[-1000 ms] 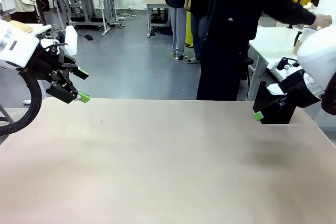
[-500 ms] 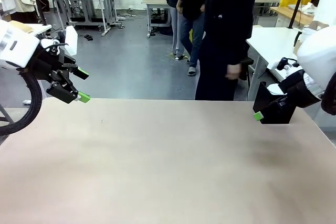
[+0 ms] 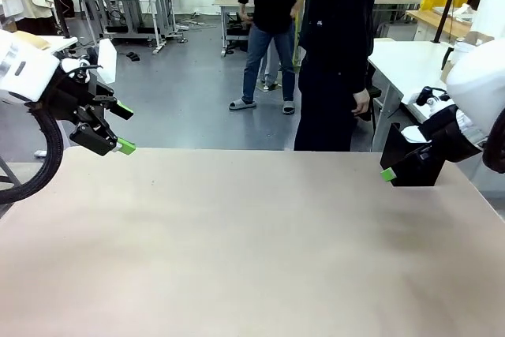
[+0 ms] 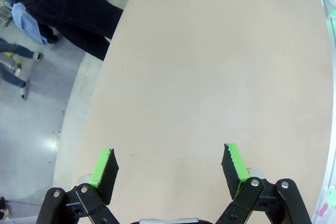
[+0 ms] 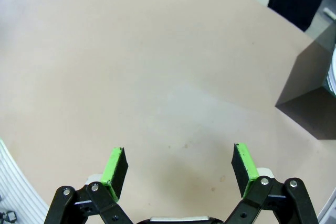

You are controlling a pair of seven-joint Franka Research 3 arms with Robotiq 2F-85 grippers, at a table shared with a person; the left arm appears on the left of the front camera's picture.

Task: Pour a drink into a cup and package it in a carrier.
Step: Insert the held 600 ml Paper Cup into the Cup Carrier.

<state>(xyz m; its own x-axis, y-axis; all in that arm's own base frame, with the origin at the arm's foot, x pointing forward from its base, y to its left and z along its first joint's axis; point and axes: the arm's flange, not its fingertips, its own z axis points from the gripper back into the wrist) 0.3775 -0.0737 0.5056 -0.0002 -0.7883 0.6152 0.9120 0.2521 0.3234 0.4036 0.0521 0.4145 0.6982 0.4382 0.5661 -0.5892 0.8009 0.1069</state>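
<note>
The drink, the cup and the carrier are out of view. My left gripper (image 3: 124, 128) hangs open above the table's far left corner, its green pads spread with nothing between them. In the left wrist view the left gripper (image 4: 169, 160) looks down on bare table (image 4: 210, 66). My right gripper (image 3: 390, 168) hovers at the far right edge, just in front of a black box (image 3: 414, 165). In the right wrist view the right gripper (image 5: 179, 160) is wide open over bare tabletop.
The beige table (image 3: 252, 242) spans the whole foreground. The black square box (image 5: 310, 98) stands at its far right corner. A person in dark clothes (image 3: 339, 53) stands at the far edge, a hand (image 3: 361, 102) hanging at the side. A white side table (image 3: 410, 65) lies behind.
The person at the far side has drawn an arm back from the right and now stands upright. Another person has walked into the background. Both arms are still.
</note>
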